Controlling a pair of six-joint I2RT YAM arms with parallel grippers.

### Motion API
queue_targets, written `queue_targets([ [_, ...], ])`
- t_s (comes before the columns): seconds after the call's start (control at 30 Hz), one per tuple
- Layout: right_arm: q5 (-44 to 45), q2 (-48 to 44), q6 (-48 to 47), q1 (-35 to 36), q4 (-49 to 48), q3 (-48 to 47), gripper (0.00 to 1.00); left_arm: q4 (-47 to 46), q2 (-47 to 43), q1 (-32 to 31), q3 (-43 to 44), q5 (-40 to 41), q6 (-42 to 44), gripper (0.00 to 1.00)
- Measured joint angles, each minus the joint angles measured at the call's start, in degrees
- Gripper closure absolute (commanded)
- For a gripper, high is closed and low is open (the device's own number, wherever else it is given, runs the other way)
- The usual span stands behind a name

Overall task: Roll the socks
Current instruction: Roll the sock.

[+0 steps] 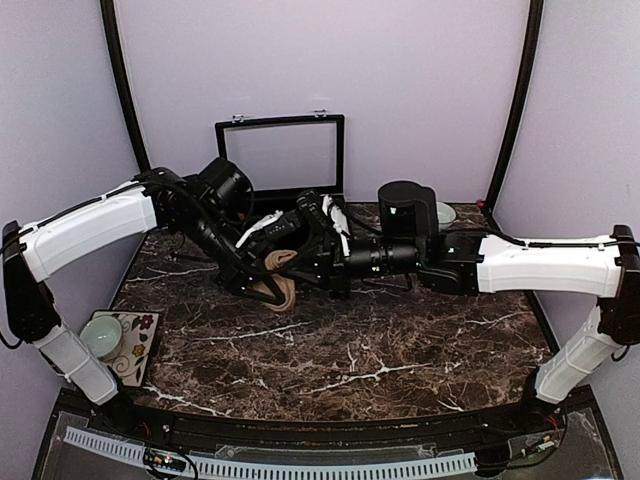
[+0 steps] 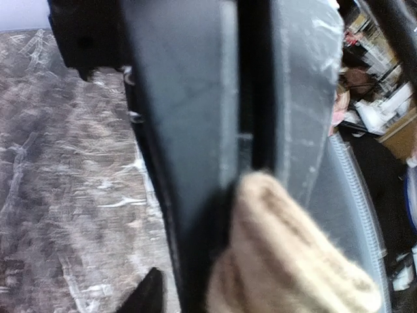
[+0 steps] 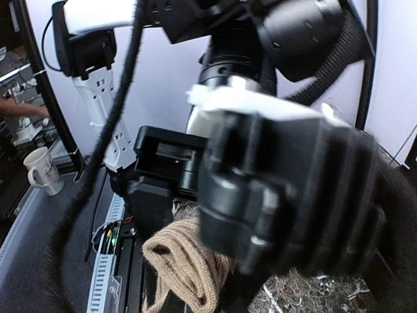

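Tan-brown fabric sock [image 1: 284, 293] hangs over the dark marble counter [image 1: 400, 350], pinched in my nearly closed left jaws, right jaws pressed together beside it; any slackening could drop it unrolled.

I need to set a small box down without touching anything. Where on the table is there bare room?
The front half of the table is bare marble, from the cup on its tile at the left edge across to under the right arm. Centre-back is crowded: the left arm and right arm meet there over the tan sock.
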State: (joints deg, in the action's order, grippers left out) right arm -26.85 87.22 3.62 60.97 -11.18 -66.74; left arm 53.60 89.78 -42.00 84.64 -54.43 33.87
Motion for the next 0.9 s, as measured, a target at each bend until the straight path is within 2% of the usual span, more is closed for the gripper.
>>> queue_targets([
  [0.17,9.1,0.3,4.6,1.9,-4.5,2.5,1.0,-6.7,-4.5,-0.8,-1.2,11.8,-1.7,0.41],
  [0.33,19.2,2.3,7.9,4.8,-8.3,2.6,1.0,-10.8,-6.7,-2.0,-4.3,21.1,-1.4,0.45],
  [0.6,27.1,4.5,13.2,6.4,-10.8,3.6,1.0,-14.1,-8.2,-3.9,-9.2,30.6,0.4,0.58],
  [0.87,28.5,6.1,19.5,6.2,-17.2,4.3,1.0,-16.7,-9.4,-4.4,-9.4,38.6,0.5,0.93],
  [0.9,28.4,6.4,20.0,6.1,-17.7,4.3,0.95,-16.6,-9.5,-4.4,-9.4,39.2,0.5,0.98],
])
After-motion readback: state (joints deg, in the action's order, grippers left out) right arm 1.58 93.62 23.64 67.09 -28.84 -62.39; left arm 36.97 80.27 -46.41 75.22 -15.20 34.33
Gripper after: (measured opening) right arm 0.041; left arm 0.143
